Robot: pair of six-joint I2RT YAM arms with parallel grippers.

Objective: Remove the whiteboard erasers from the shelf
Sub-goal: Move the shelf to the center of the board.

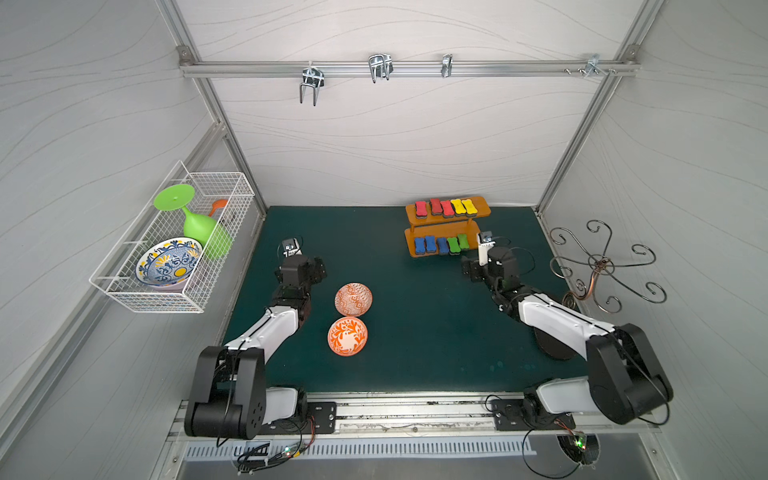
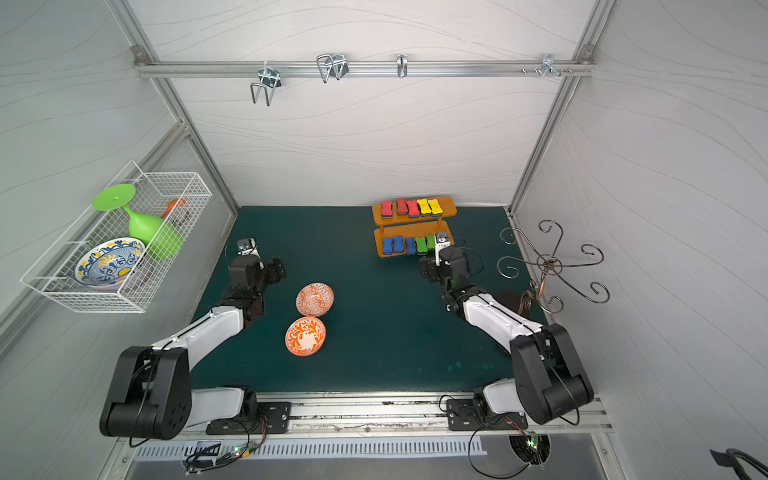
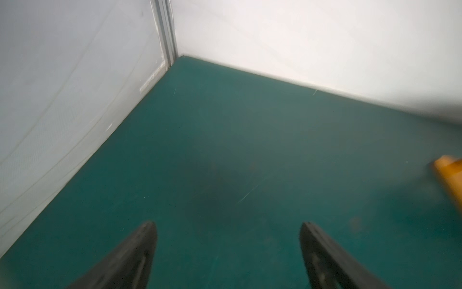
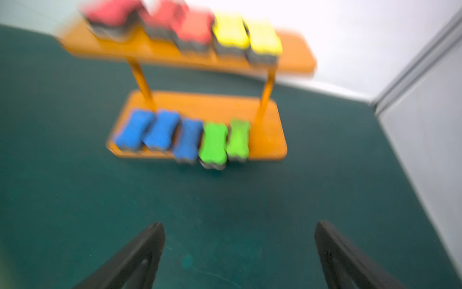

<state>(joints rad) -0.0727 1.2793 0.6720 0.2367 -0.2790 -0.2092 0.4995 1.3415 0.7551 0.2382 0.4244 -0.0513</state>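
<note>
Erasers [image 1: 447, 208], coloured bone-shaped foam blocks, fill both tiers of the glossy orange shelf [image 1: 483, 206]; the right gripper [image 4: 240, 224], spread, faces its lower tier, likely for a pick, the left gripper [image 3: 228, 222], spread too, well away.

Forward reach by the left white-and-black jointed robot arm [image 1: 266, 332], elbow bent, wrist pitched down. Its left black parallel gripper [image 3: 228, 225] has jaws spread wide, holding nothing. Forward and inward stretch by the right white-and-black jointed robot arm [image 1: 557, 320], wrist low. Its right black parallel gripper [image 4: 240, 225] has jaws wide apart, holding nothing.
</note>
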